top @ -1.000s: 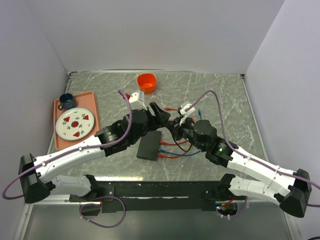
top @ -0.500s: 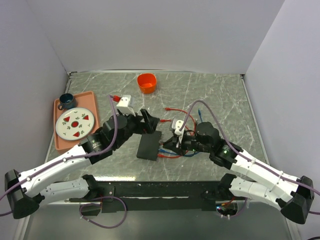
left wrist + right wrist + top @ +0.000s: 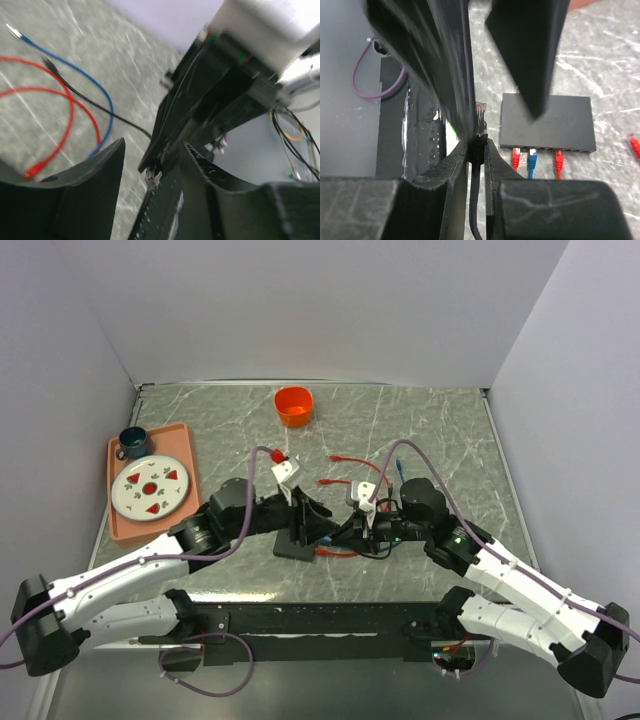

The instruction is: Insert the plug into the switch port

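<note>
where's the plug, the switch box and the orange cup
plug (image 3: 480,119): right wrist view, on its clear tip
switch box (image 3: 547,120): right wrist view, middle of its top face
orange cup (image 3: 293,405): top external view, its inside

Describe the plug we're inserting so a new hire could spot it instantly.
On the grey marble table, find the right gripper, near the flat black switch. Pinched in its fingers is the plug: clear tip on a black cable, while those already in the switch are red and blue.
</note>
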`<state>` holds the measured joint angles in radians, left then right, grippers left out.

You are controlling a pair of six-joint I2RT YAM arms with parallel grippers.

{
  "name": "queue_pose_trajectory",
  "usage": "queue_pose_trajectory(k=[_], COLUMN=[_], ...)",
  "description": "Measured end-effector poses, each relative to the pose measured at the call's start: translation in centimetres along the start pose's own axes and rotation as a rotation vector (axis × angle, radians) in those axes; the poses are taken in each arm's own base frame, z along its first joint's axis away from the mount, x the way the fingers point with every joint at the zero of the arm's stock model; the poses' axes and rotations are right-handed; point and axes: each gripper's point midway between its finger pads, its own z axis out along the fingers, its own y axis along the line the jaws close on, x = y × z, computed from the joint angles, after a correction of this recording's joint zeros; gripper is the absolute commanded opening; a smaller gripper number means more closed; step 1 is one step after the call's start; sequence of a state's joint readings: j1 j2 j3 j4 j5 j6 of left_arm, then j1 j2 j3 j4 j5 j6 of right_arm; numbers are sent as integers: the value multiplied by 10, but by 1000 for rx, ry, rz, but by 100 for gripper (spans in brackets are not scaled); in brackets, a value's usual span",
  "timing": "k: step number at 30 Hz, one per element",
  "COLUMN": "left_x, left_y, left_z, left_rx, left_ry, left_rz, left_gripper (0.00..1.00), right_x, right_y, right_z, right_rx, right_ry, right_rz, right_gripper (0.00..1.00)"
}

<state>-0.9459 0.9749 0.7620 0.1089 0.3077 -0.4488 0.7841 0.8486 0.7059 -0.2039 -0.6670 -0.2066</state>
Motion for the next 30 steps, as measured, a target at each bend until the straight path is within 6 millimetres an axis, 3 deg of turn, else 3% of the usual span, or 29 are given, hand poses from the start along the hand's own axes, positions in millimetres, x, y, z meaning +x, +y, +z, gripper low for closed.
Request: queue_pose_trajectory(k=[4,11,16,20,23,24,27,30], left_x=[18,8,5,6,7,6,5,6], left_y=[1,-8,-7,-6,-5,-4,-3,0], left_z=[8,1,0,2,3,3,4,4], left_rx=[25,47,35,33,27,25,9,-19], left_ry=[68,36,22,26,26,25,15,14], left_rz=[-18,-6,-13,-19,-24,-27,-45,-75], left_gripper=[45,25,1,1,1,1,1,1], right_x=[-3,-12,-15,-14,-12,-12,-14,-17], right_y=[-4,-8,-7,-9,-11,-11,-15,-25], right_z=[-5,-11,-11,-12,-12,-12,-12,-15], right_rx=[24,55,57,70,81,85,109,171], right_ry=[-16,-49,-62,-59,-52,-52,-57,-70], right_rz=[1,-9,-5,2,14,19,29,43], right_gripper=[0,0,0,1,19,33,64,73])
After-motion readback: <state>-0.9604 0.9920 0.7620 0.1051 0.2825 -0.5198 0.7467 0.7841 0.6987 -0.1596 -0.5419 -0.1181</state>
